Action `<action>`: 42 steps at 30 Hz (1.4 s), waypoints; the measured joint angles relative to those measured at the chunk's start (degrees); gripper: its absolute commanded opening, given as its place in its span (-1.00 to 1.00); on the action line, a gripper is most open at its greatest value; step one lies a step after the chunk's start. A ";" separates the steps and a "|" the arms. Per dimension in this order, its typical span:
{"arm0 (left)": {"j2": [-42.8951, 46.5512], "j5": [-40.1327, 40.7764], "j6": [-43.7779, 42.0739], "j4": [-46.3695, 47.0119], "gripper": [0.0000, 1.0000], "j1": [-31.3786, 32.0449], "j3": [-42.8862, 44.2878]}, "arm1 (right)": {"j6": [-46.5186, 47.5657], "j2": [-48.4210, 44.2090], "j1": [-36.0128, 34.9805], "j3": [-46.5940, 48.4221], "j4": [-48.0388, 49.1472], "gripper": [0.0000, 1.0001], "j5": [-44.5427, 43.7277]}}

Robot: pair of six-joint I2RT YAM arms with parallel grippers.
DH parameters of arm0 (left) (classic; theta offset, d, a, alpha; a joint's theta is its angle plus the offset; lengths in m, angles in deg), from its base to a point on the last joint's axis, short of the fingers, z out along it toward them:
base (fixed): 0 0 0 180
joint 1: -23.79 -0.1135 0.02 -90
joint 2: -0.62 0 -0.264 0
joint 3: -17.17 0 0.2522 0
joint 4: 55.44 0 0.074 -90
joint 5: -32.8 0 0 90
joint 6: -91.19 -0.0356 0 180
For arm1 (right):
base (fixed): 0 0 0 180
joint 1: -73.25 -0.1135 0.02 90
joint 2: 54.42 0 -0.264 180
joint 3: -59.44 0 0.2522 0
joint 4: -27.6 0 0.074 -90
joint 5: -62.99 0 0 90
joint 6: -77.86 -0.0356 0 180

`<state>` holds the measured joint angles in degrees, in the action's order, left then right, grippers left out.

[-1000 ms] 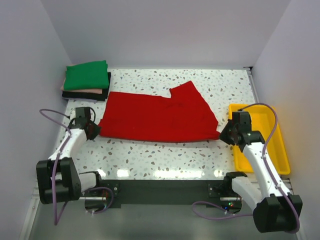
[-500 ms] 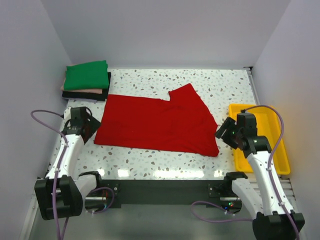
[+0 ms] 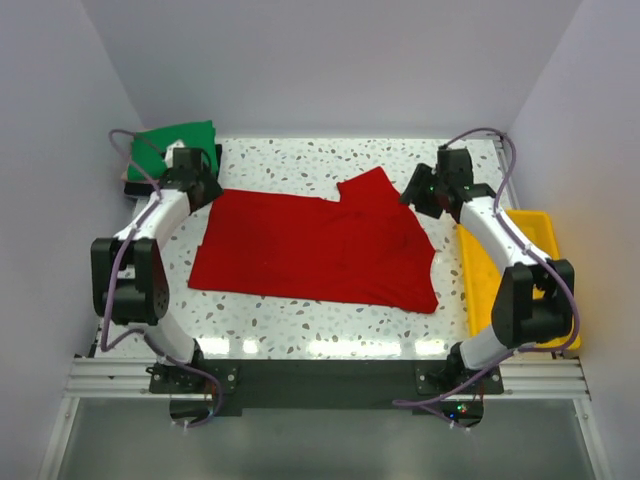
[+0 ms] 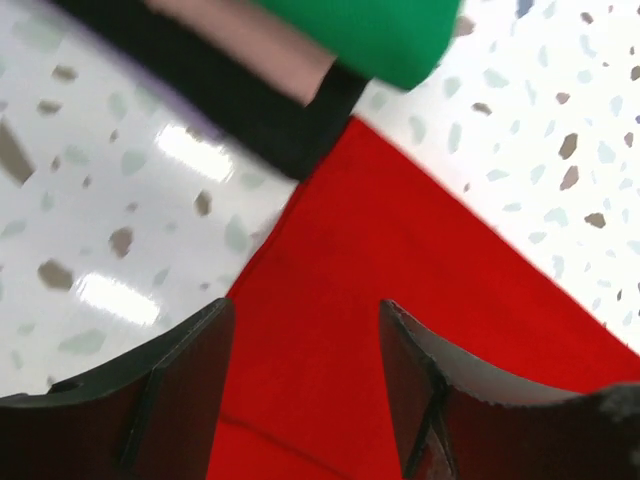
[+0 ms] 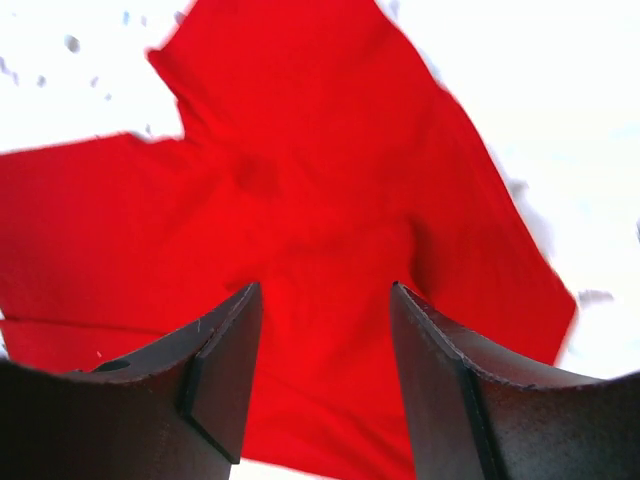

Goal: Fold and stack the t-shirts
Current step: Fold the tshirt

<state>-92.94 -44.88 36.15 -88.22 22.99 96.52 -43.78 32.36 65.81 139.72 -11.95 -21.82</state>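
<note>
T-shirts of soft cloth are in two states on the white speckled surface [image 3: 300, 160]. Three are finished, I think: a green folded t-shirt [image 4: 370, 30] lies on top of a pale pink folded t-shirt [image 4: 250, 40], and this one lies on a black folded t-shirt [image 4: 230, 95], all in one stack at the far left corner. The bright red short-sleeved t-shirt [image 3: 315, 250] is not yet a square. It lies spread flat in the middle of the surface, one sleeve pointing to the far side, and its far left corner comes just beside the black one. Whether it is already doubled once, I cannot tell.

The left hand [image 4: 305, 330] hangs over this far left corner with its fingers apart and nothing between them. The right hand [image 5: 325, 330] hangs over the sleeve at the far right, also with fingers apart and empty. A yellow plastic tray [image 3: 545, 225] stands at the right edge, partly under the right arm.

So, in my judgement, most of the work is done. What is left is to fold the red one down to the size of the others and to put it on the stack.
</note>
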 measured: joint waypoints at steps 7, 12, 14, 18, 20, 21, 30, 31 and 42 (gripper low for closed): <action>-15.98 6.56 -3.06 -0.57 -0.01 6.14 19.04 | 2.43 9.16 -0.52 11.17 3.76 0.07 -0.96; -24.46 9.49 -2.82 -2.29 -0.04 6.32 26.40 | 3.02 14.64 -0.52 16.83 5.84 0.07 -0.87; -27.32 10.54 -2.69 -3.32 -0.06 6.25 28.35 | 3.28 16.02 -0.52 17.73 6.38 0.07 -0.61; -31.65 11.30 -2.62 -3.87 -0.09 6.19 30.71 | 3.87 18.36 -0.52 19.15 7.19 0.07 -0.09; -32.96 11.63 -2.56 -4.35 -0.09 6.19 30.77 | 4.11 19.47 -0.52 19.52 7.52 0.07 0.04; -33.40 11.78 -2.54 -4.63 -0.09 6.19 30.77 | 4.26 20.02 -0.52 19.63 7.58 0.07 0.15; -34.86 12.79 -1.55 -4.35 -0.19 6.19 30.82 | 5.33 24.06 -0.52 19.67 7.87 0.07 0.59; -34.88 12.85 -1.53 -4.31 -0.23 6.19 30.82 | 5.53 24.28 -0.52 19.67 7.96 0.08 0.55; -34.91 12.96 -1.57 -3.50 -0.54 6.19 30.58 | 8.94 35.71 -0.52 27.63 7.56 0.09 -1.18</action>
<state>-127.84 -31.92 34.57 -91.72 29.18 127.09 -34.84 68.07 65.29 167.34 -4.38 -23.00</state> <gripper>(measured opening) 0.254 0.540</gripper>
